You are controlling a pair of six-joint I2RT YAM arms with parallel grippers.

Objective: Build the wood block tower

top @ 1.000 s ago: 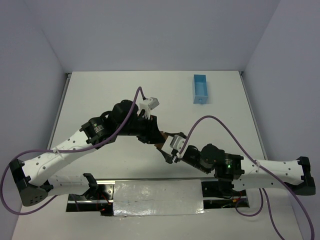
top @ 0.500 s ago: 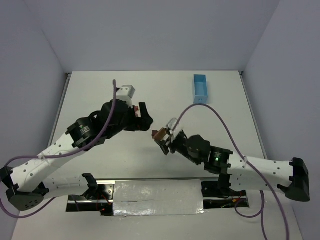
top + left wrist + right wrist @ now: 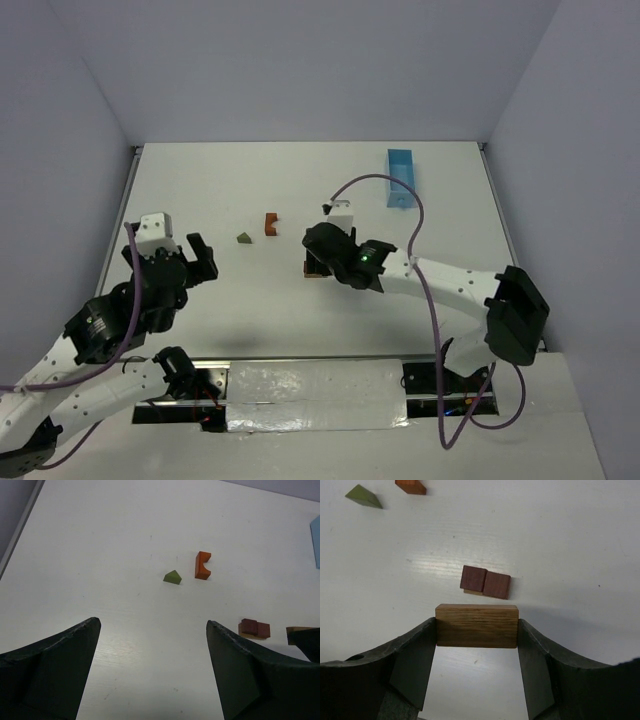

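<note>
My right gripper (image 3: 477,626) is shut on a brown wood block (image 3: 477,615), gripped by its two ends and held just short of a pair of reddish-brown blocks (image 3: 485,582) lying side by side on top of another brown block. In the top view that pair (image 3: 313,270) is partly hidden under the right gripper (image 3: 320,258). An orange arch piece (image 3: 271,223) and an olive-green triangle (image 3: 244,238) lie loose to the left of them. My left gripper (image 3: 152,625) is open and empty, well back at the near left (image 3: 198,262). From the left wrist view the triangle (image 3: 172,577) and the arch (image 3: 202,565) lie ahead of it.
A light-blue tray (image 3: 401,178) stands at the far right of the table. The right arm's purple cable (image 3: 385,182) loops above the table near it. Grey walls close in the table on three sides.
The left arm has drawn back to the near left and its gripper has opened. The right arm has carried the brown block forward to the reddish pair. Arch and triangle are now uncovered.
</note>
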